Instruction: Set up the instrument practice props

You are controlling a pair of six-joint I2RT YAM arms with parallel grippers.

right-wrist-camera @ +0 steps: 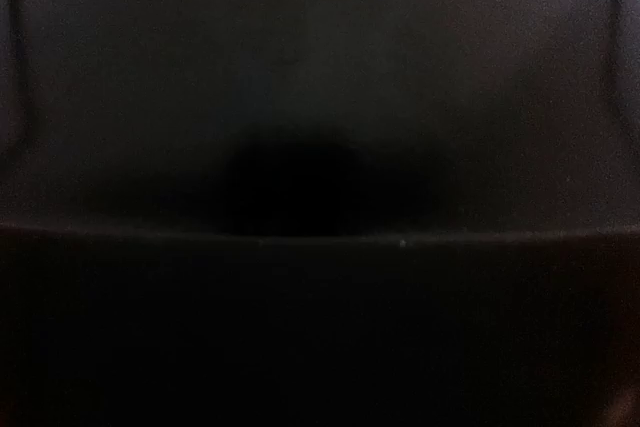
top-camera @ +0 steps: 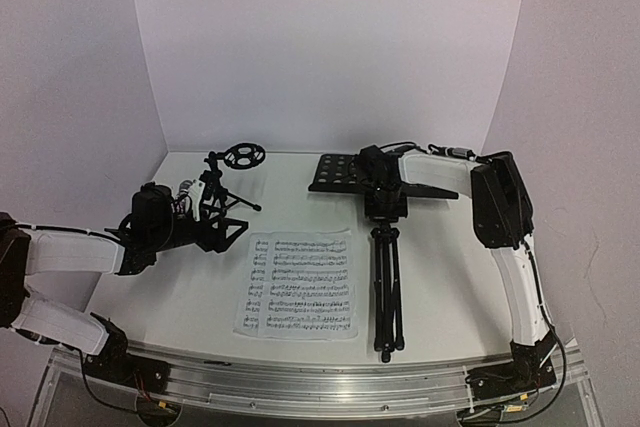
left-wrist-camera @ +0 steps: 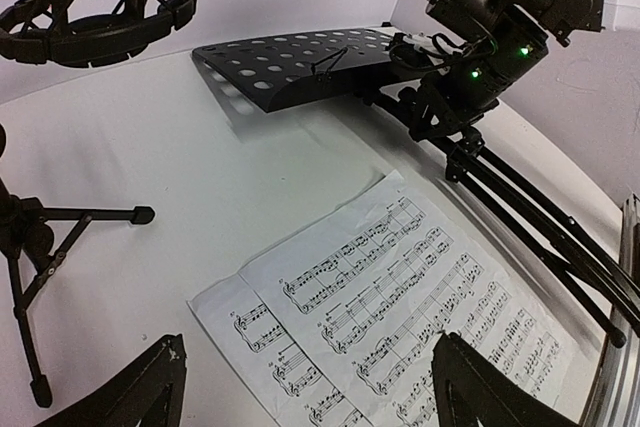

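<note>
On the white bench [top-camera: 180,287] the music stand [top-camera: 385,277] is laid flat, centre right; its neck is covered by the right hand [top-camera: 385,199], grip indiscernible; the left hand [left-wrist-camera: 310,372] is spread empty; if raised off-centre, the stand could be dropped.

Flat on the table [top-camera: 450,277], right of centre: music stand [top-camera: 385,287], folded legs toward the lower edge, perforated tray [top-camera: 338,175] at the upper end, just above mid-frame. Just left of the legs: two sheet-music pages [top-camera: 300,282], overlapping, flat on the table. Up and left of the pages, well apart from the tray: mic stand [top-camera: 222,190], upright on its tripod, ring holder [top-camera: 245,155] on top. Over the joint between tray and legs: right gripper [top-camera: 385,202].
</note>
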